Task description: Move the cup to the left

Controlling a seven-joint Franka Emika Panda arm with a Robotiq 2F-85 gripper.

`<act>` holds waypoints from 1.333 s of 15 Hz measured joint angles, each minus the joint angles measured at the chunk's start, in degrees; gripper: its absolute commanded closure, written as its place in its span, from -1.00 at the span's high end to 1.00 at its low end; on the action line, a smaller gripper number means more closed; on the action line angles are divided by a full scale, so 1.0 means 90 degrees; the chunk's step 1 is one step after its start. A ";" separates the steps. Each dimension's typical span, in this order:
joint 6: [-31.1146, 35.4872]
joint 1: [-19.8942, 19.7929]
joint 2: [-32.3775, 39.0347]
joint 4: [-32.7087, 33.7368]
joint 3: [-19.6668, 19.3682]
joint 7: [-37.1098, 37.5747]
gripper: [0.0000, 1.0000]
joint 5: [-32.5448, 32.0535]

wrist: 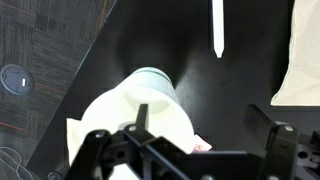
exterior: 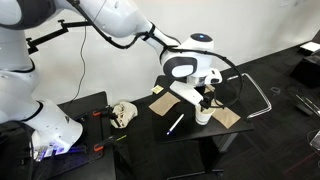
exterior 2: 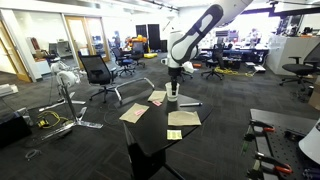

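Note:
A white cup (wrist: 140, 100) stands on the black table (wrist: 235, 85). In the wrist view my gripper (wrist: 205, 118) is low over it and open. One finger is above the cup's mouth and the other is out to its right, so the cup's right wall lies between them. In both exterior views the gripper (exterior: 205, 100) (exterior 2: 173, 88) hangs right over the cup (exterior: 203, 117) (exterior 2: 172, 98), which it partly hides. I cannot tell whether the fingers touch the cup.
A white pen (wrist: 217, 27) lies beyond the cup, and shows white in an exterior view (exterior: 175, 124). Tan paper sheets (exterior 2: 184, 118) (exterior 2: 134, 113) (exterior: 229, 117) lie around it. A pale crumpled object (exterior: 123, 113) sits on the floor. Office chairs (exterior 2: 98, 72) stand behind.

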 measured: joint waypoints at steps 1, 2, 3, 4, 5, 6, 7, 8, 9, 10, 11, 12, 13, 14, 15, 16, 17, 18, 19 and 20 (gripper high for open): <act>0.0000 -0.0004 0.0042 0.0026 0.0006 0.0000 0.17 -0.0006; 0.0000 -0.0007 0.0085 0.0054 0.0012 0.0000 0.02 -0.0008; 0.0000 -0.0009 0.0120 0.0077 0.0017 0.0000 -0.15 -0.0010; 0.0000 -0.0010 0.0150 0.0097 0.0022 0.0000 -0.28 -0.0011; 0.0000 -0.0011 0.0172 0.0111 0.0026 0.0000 -0.42 -0.0012; 0.0000 -0.0012 0.0188 0.0122 0.0029 0.0000 -0.59 -0.0013; 0.0000 -0.0013 0.0201 0.0133 0.0031 0.0000 -0.72 -0.0014; 0.0000 -0.0014 0.0211 0.0145 0.0033 0.0000 -0.89 -0.0015; 0.0000 -0.0015 0.0225 0.0165 0.0035 0.0000 -0.99 -0.0016; 0.0000 -0.0015 0.0235 0.0180 0.0036 0.0000 -1.00 -0.0017; 0.0000 -0.0016 0.0242 0.0188 0.0037 0.0000 -1.00 -0.0017; 0.0000 -0.0017 0.0245 0.0195 0.0038 0.0000 -1.00 -0.0018; 0.0000 -0.0020 0.0244 0.0218 0.0038 0.0000 -0.99 -0.0029; 0.0000 -0.0022 0.0246 0.0242 0.0038 0.0000 -0.99 -0.0030; -0.0001 -0.0023 0.0247 0.0246 0.0041 0.0000 -0.99 -0.0030; -0.0006 -0.0023 0.0246 0.0247 0.0045 0.0000 -0.99 -0.0030; -0.0012 -0.0022 0.0244 0.0247 0.0062 0.0000 -0.99 -0.0030; -0.0029 -0.0016 0.0231 0.0247 0.0090 0.0000 -0.99 -0.0030; -0.0050 0.0003 0.0200 0.0246 0.0118 0.0007 -0.99 -0.0030; -0.0079 0.0026 0.0147 0.0242 0.0157 0.0009 -0.99 -0.0030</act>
